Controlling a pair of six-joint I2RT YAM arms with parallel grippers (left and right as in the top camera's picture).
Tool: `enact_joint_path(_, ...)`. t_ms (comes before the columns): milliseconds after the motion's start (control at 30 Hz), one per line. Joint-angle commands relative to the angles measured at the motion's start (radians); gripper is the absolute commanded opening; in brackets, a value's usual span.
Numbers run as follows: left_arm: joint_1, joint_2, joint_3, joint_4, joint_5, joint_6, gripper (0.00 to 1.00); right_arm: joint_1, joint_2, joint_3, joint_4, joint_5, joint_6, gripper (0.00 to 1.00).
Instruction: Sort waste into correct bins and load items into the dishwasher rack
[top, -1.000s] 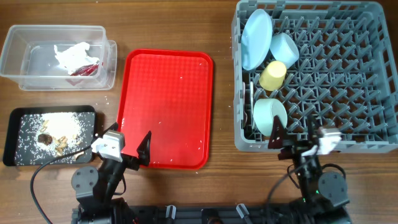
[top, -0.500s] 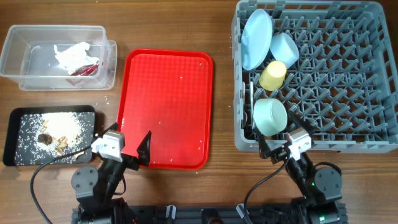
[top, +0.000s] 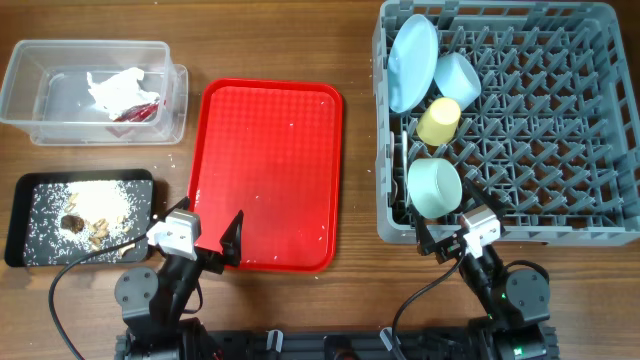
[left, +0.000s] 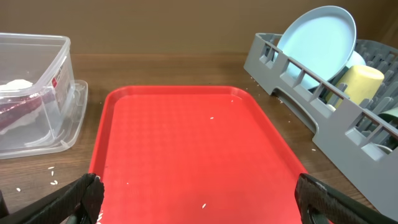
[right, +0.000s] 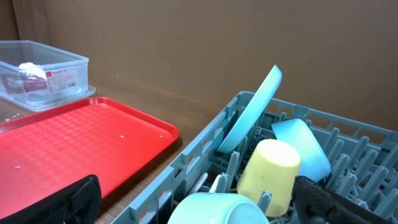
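The grey dishwasher rack (top: 520, 120) holds the pale blue plate (top: 412, 62), small blue bowl (top: 457, 78), yellow cup (top: 438, 120) and mint bowl (top: 434, 187) along its left side. The clear tub (top: 30, 90) holds the white napkin (top: 118, 88) and red wrapper (top: 135, 113). The black tray (top: 20, 215) holds food scraps and crumbs (top: 85, 225). My left gripper (top: 208, 232) is open and empty over the red tray's near edge (left: 199, 193). My right gripper (top: 450, 235) is open and empty at the rack's front left corner, facing the mint bowl (right: 217, 208).
The red serving tray (top: 265, 90) lies between the bins and the rack with a few white crumbs on it. Small crumbs lie on the wood beside the tub. The rack's right half shows only bare pegs.
My right arm swung left along the rack's front edge a second ago and has been still since. The left arm has not moved.
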Motion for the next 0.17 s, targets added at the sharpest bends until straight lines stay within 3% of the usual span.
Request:
enact_joint_path(0, 0.006, -0.010, -0.006, 0.003, 0.009, -0.010, 1.00, -0.004, -0.008, -0.006, 0.005, -0.020, -0.013, 1.00)
enact_joint_path(133, 0.006, -0.010, -0.006, 0.003, 0.009, -0.010, 1.00, -0.004, -0.008, -0.006, 0.005, -0.020, -0.013, 1.00)
